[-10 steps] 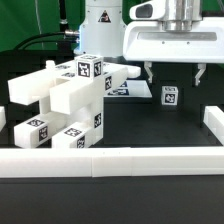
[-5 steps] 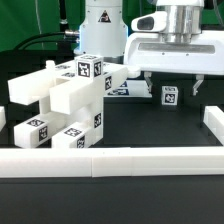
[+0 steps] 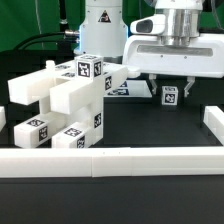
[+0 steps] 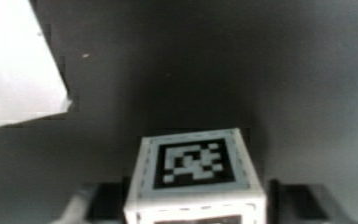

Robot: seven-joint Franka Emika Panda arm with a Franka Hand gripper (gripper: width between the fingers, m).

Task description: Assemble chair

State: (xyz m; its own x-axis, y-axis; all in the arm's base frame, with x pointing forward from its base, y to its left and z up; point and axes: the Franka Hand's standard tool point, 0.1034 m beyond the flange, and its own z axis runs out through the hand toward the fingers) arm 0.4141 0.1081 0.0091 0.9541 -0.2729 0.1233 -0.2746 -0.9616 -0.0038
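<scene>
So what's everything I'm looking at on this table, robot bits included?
Half-built chair: one, matte white blocks with black-and-white tags, on the exterior view's left.
Small chair part: one, white with a tag, standing on the table between the fingers; it is not gripped yet.
Marker board: one, flat white with tags, behind the chair.
Border wall: one, long low white, along the front, with an end piece on each side.
Table: one, black.
Cables: a few, black, at the back.
Robot arm: one, glossy white, at the back.
Fingers: two, light grey, either side of the small part.
</scene>
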